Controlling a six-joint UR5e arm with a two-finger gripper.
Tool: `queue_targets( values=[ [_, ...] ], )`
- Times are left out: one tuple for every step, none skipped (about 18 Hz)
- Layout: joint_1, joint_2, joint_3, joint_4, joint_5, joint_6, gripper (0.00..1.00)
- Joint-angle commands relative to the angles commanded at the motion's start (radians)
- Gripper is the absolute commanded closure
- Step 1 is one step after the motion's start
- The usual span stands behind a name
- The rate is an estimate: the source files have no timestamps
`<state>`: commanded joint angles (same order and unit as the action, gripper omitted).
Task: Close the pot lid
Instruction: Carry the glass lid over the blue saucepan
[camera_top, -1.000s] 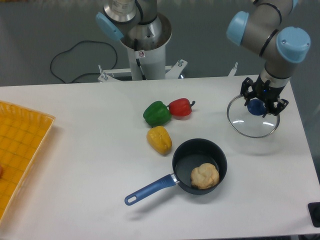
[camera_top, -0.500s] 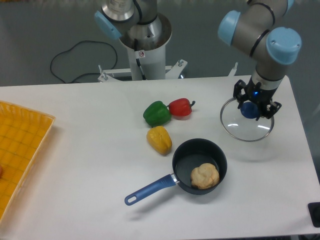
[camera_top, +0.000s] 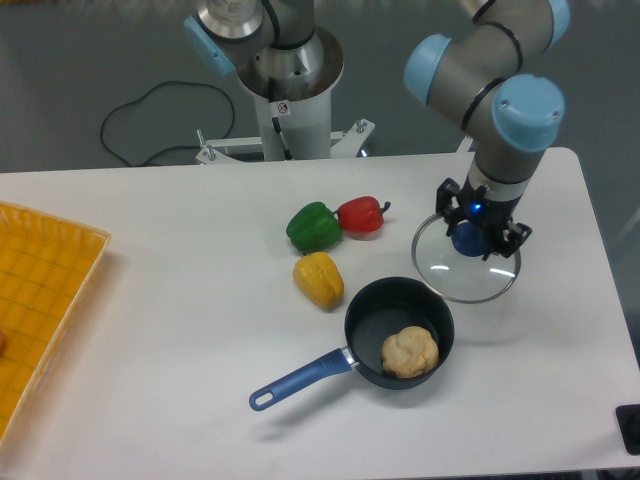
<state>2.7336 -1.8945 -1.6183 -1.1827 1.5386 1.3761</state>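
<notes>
Pot lid is hanging just above and right of the saucepan, its edge nearly over the pan's rim. Gripper is clamping the lid's blue knob, while a pale bun is sitting inside the pan.

The pot lid is held by its blue knob in the hand, whose fingers are closed around the knob. The lid's near rim lies just beside the far right rim of the pot. A pale bread roll is seen inside the uncovered pot, whose blue handle points to the near left. On the white bench, a green pepper, a red pepper and a yellow pepper are grouped left of the lid. A yellow tray is seen at the left edge.
</notes>
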Motion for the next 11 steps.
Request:
queue_targets(
  values=[
    [-0.009,0.000,0.003,0.000,-0.005,-0.014,0.52],
    [-0.017,0.000,0.005,0.000,-0.006,-0.023,0.52],
    [-0.028,-0.002,0.008,0.002,-0.005,-0.031,0.52],
    [-0.037,-0.006,0.014,0.002,-0.005,-0.044,0.52],
    [-0.048,-0.008,0.023,0.002,-0.005,-0.066,0.52],
    [-0.058,-0.011,0.031,0.002,-0.005,-0.083,0.52],
    [-0.069,-0.015,0.038,0.000,-0.003,-0.097,0.52],
    [-0.077,-0.020,0.046,-0.002,-0.003,-0.107,0.52],
    [-0.080,-0.021,0.049,-0.002,-0.003,-0.115,0.52],
    [-0.084,-0.026,0.051,-0.002,-0.003,-0.123,0.52],
    [-0.097,-0.029,0.058,-0.003,-0.002,-0.133,0.52]
  ],
)
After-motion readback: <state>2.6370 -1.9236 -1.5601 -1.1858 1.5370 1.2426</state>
